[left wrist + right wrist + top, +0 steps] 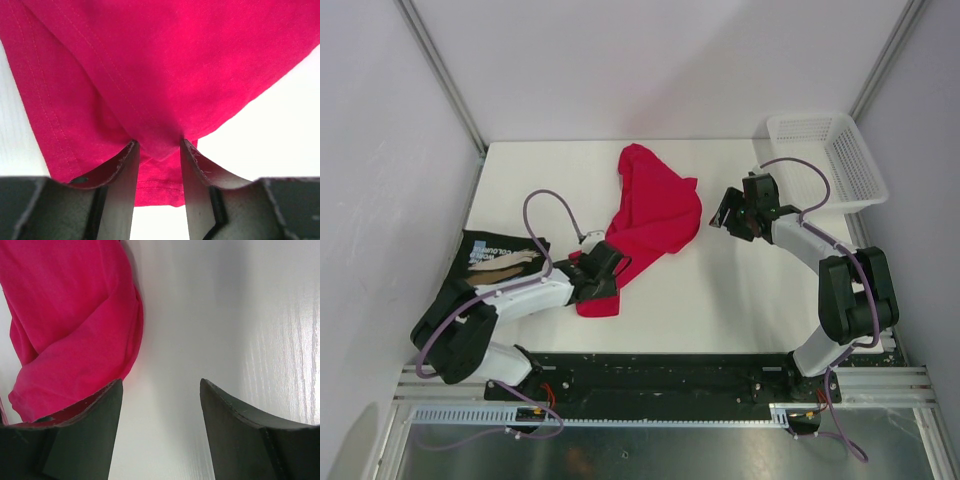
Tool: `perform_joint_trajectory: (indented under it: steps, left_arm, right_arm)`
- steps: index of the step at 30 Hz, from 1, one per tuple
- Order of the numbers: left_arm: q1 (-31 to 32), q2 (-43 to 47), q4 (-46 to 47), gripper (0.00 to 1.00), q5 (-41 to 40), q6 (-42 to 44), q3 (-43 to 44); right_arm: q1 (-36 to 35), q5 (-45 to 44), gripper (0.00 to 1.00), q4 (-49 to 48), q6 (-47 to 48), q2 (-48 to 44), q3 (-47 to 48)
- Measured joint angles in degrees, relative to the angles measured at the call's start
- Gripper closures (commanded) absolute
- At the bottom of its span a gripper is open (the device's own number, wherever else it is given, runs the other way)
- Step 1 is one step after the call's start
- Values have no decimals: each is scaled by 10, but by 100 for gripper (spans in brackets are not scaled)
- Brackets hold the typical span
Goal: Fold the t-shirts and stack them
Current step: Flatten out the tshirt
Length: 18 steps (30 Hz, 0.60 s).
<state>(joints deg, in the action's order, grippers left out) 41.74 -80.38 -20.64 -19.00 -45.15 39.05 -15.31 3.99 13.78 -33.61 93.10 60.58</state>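
- The pink shirt (655, 215), soft knit crumpled into a long bent heap, lies mid-table (720, 300).
- The left fingers (122, 190) are part open around a fold at its near end.
- The right fingers (90, 435) gape wide and empty just right of it.
- The black shirt (485, 262), printed, lies left of it.
- A white mesh basket (820, 150) sits far right of it.

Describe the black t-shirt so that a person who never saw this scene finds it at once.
Start at the white table and go to its left edge. The black t-shirt lies there. Unlike the crimson-pink shirt in the middle, it is dark and carries a pale print.
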Motion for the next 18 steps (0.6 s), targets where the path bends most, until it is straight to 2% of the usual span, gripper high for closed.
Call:
perform_joint_trajectory:
  steps: [6, 9, 18]
  left_arm:
    - [0, -2, 5, 59, 2, 1, 17]
    - [0, -12, 9, 63, 2, 1, 21]
    - [-2, -22, 8, 98, 2, 2, 23]
  right_arm:
    - [0, 0, 33, 1, 0, 0, 0]
    - [0, 0, 33, 1, 0, 0, 0]
    - [0, 0, 33, 1, 2, 3, 0]
